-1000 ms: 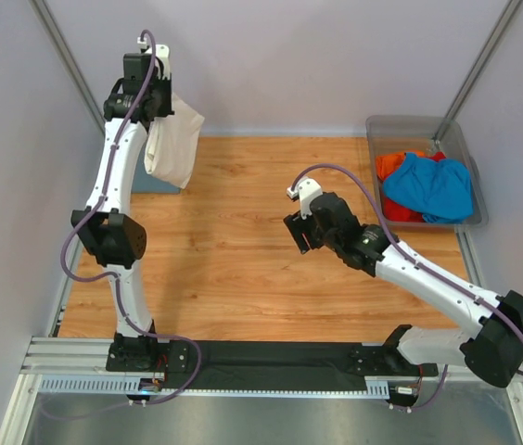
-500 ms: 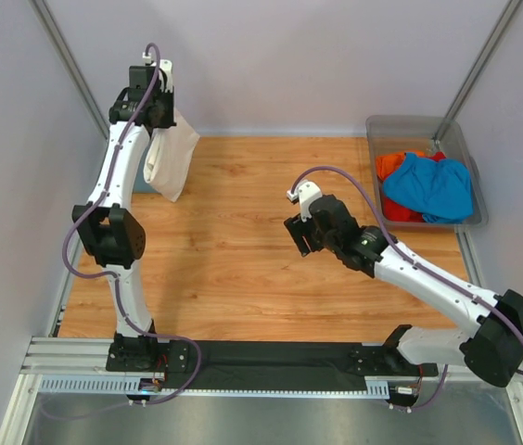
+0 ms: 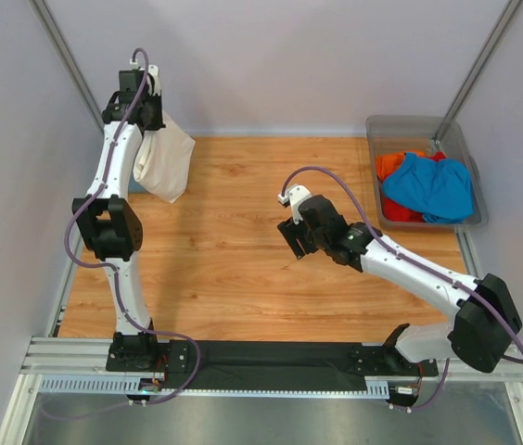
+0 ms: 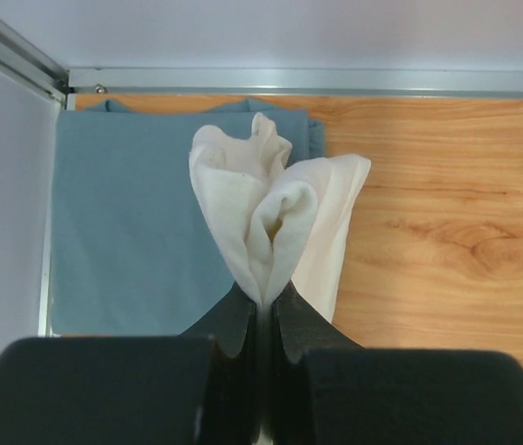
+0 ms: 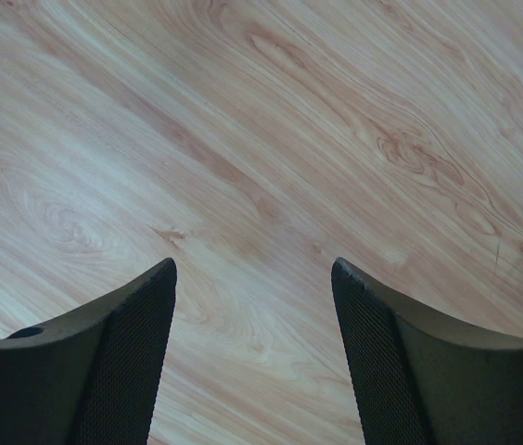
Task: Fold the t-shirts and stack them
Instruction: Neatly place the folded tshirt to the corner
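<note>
Left gripper (image 4: 263,301) clamps a bunched fold of the cream t-shirt (image 4: 271,213), probably light and floppy; right gripper (image 5: 253,269) gapes empty.

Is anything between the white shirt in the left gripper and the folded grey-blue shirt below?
Nothing visible: the white shirt hangs from the shut left gripper partly over the grey-blue shirt, whose top lies bare.
</note>
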`<state>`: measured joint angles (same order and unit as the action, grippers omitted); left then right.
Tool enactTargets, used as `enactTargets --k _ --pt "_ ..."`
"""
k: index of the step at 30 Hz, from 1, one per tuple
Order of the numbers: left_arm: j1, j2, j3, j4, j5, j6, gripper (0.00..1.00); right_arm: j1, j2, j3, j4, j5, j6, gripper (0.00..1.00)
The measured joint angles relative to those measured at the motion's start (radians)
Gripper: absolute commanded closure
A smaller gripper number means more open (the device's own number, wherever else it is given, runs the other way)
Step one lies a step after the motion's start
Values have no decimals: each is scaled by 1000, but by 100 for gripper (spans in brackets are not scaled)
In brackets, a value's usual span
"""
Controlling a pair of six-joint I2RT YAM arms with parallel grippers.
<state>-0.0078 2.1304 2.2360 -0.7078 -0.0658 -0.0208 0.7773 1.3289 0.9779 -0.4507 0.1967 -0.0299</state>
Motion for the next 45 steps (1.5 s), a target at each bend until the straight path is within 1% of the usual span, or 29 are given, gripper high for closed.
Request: enactTargets --k 10,16,28,33,39,45 --pt "-29 -6 22 -7 40 -69 100 0 10 11 8 -17 0 31" --pt "-49 -19 24 -6 66 -102 100 0 -21 0 14 -23 0 31" --pt "-49 -19 38 -11 85 -148 100 -1 -31 -2 23 -26 0 31" --pt "-71 -21 62 -10 85 -161 100 -2 -19 -2 24 -34 0 32" --pt "-105 -47 19 -6 92 -161 100 -2 -35 -10 27 -32 0 32" --pt "-107 -54 0 -6 92 -161 100 -2 -72 -30 26 -32 1 32"
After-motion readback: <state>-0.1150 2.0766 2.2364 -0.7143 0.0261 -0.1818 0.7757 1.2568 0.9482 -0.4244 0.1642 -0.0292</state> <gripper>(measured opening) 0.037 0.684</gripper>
